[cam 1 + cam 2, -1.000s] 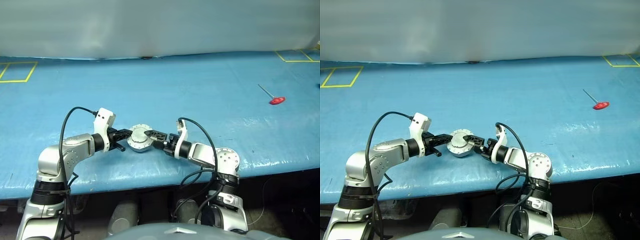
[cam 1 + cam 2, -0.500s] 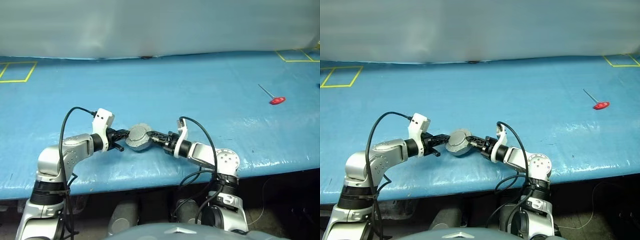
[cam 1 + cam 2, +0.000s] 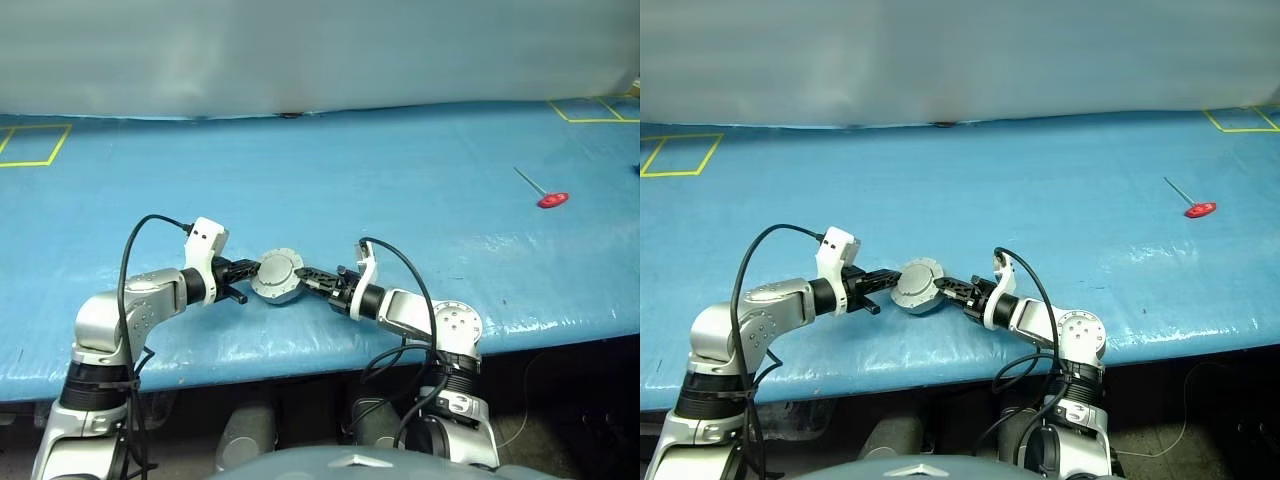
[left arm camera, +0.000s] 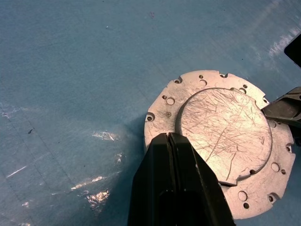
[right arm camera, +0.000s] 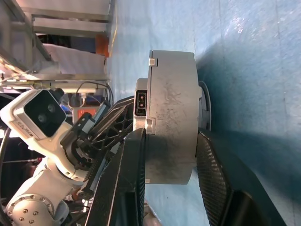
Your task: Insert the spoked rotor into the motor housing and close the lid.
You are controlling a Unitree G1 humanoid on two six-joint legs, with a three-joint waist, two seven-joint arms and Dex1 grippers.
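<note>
both grippers meet at the closed motor on the blue table.

head view: the lid (image 3: 278, 271) sits shut on the housing between the left gripper (image 3: 243, 270) and right gripper (image 3: 312, 278); a red-handled tool (image 3: 548, 196) lies well apart. left wrist: its fingers (image 4: 175, 183) are pressed together on the lid's rim. right wrist: its fingers (image 5: 129, 175) clamp the housing (image 5: 171, 115) from above and below.

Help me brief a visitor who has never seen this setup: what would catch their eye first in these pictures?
First, the round grey motor housing with its lid shut, near the front edge of the blue table between both arms. The right gripper clamps its edge, one finger on top and one underneath, while the shut left gripper meets its opposite edge. Far off to the right lies a red-handled tool, alone.
</note>
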